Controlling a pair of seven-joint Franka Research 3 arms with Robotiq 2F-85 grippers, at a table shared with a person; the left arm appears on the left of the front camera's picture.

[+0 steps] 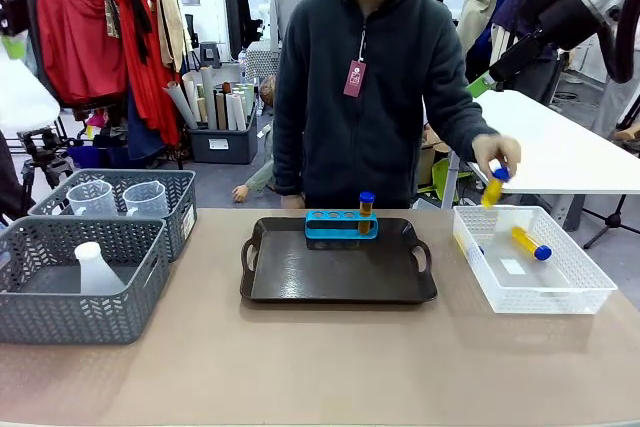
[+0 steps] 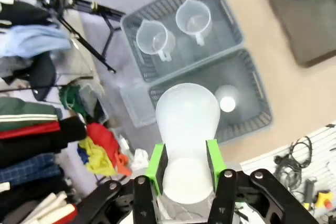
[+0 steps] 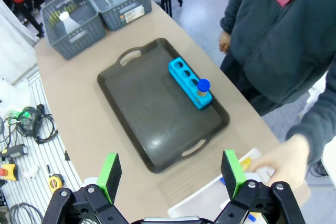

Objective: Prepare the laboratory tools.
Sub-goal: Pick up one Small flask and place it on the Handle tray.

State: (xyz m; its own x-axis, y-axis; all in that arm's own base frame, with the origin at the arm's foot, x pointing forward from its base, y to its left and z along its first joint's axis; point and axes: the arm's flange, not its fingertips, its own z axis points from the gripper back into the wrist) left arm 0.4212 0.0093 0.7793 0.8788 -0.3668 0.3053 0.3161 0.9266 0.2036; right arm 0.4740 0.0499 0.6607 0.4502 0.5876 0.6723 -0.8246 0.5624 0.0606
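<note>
LAB TOOLS ON THE BENCH: A translucent white flask (image 2: pixel 186 121) is pinched between the green pads of the left end effector (image 2: pixel 184 163), high above the floor and the grey baskets. Beneath it, a second flask (image 2: pixel 227 103) is seen standing in the nearer grey basket (image 1: pixel 60 312). Two clear handled beakers (image 1: pixel 92 197) are seen side by side in the farther grey basket (image 1: pixel 185 212) just behind.

On the black tray (image 1: pixel 330 277) at the middle of the bench (image 1: pixel 320 367), a blue four-hole rack (image 1: pixel 341 225) is set along the far edge. One amber tube (image 1: pixel 366 207) with a blue cap is stood upright in the rack's end hole on the robot's right.

Another tube (image 1: pixel 493 189) is held in the person's hand (image 1: pixel 497 155) above the white basket (image 1: pixel 560 297) at the robot's right. In that basket a third tube (image 1: pixel 531 243) is seen lying on its side.

The right end effector (image 3: pixel 171 171) is shown well above the bench beside the tray, its fingers spread wide and nothing between them.
</note>
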